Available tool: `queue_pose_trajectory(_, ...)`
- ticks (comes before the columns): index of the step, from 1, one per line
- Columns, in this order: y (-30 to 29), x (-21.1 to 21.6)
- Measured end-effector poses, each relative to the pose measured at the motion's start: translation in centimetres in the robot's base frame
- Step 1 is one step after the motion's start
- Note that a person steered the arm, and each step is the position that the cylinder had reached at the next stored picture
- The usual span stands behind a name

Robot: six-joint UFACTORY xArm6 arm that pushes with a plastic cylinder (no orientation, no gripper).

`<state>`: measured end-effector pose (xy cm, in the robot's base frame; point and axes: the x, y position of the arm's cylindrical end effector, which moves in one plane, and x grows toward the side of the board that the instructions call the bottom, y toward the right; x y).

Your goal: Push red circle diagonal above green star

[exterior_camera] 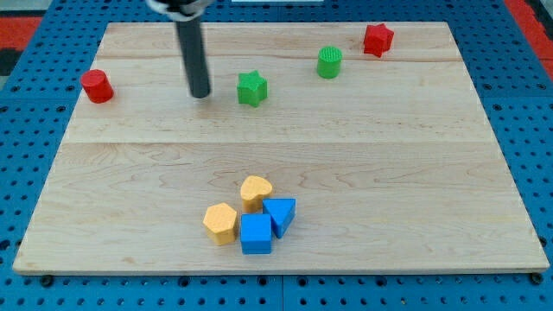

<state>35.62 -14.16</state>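
Camera view shows a big light wooden board (pixel 415 173) lying on a blue table with little holes (pixel 17 130). My tip (pixel 200 93) is the bottom end of a dark straight rod, and it sits on the board at about 11 o'clock from the middle. It has no claws to open or close; it is just a bare rod touching no block. The red circle block (pixel 98 85) is far off at 9 o'clock from my tip. The green star block (pixel 251 88) is near my tip at 3 o'clock. A green round block (pixel 329 62) and a red star block (pixel 378 40) sit farther toward 2 o'clock. Down at 6 o'clock, a blue square block (pixel 256 234), a blue triangle block (pixel 281 213), a yellow heart block (pixel 256 190) and a yellow chunky block (pixel 220 223) huddle together.
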Motion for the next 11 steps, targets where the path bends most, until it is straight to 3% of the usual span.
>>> queue_pose_trajectory(3,-16.2,1.9)
queue_pose_trajectory(6,-7.2,-1.4)
queue_pose_trajectory(7,-7.5,-2.9)
queue_pose_trajectory(8,-14.1,-3.0)
queue_pose_trajectory(11,-7.6,-4.4)
